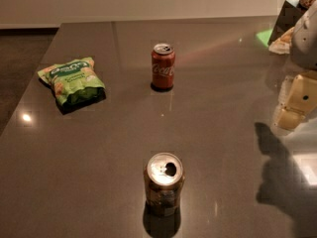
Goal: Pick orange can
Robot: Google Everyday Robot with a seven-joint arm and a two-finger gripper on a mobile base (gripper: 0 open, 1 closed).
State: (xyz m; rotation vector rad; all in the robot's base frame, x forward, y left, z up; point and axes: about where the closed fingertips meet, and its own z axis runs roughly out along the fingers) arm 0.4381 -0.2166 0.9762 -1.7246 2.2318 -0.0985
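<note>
The gripper (pixel 295 103) is seen at the right edge, above the table (pixel 89 182), and the arm (pixel 307 33) behind it is cut off by that edge. The table is cropped at the bottom and right. The markings on the orange can (pixel 164 185) are too blurred to be read, as is the print on the green bag (pixel 73 81). At the top right, a dark box (pixel 285 16) is partly covered by the arm and cannot be identified.

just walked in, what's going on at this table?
The robot's cream-coloured gripper hangs at the picture's right above the dark glossy table, well apart from the dull orange-brown drink can, which stands upright near the front edge, not yet picked. A red Coca-Cola can and a green snack bag sit farther back.
</note>
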